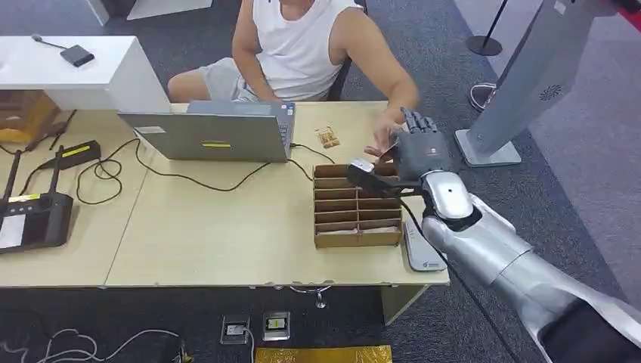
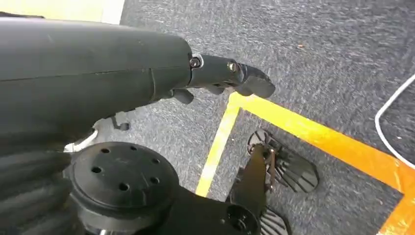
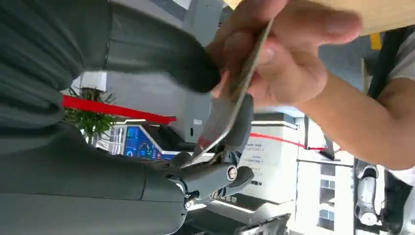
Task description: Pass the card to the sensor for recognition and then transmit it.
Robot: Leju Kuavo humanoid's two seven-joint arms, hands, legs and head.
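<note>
My right hand (image 1: 420, 150) is raised over the table's right end, beside a seated person's hand (image 1: 388, 125). The card (image 3: 229, 108), thin and seen edge-on, lies between my thumb (image 3: 193, 68) and a dark finger (image 3: 241, 128), which are open. The person's fingers (image 3: 274, 54) grip its other end. In the head view the card (image 1: 386, 156) is a small sliver between the two hands. The flat white sensor (image 1: 422, 248) lies on the table below my forearm. My left hand (image 2: 147, 73) hangs over the carpet with fingers straight, holding nothing.
A cardboard slotted organiser (image 1: 357, 206) stands just left of my right hand. A grey laptop (image 1: 208, 133) with cables is at the table's middle, black devices (image 1: 34, 218) at the left. A white stand (image 1: 521, 83) rises to the right of the table.
</note>
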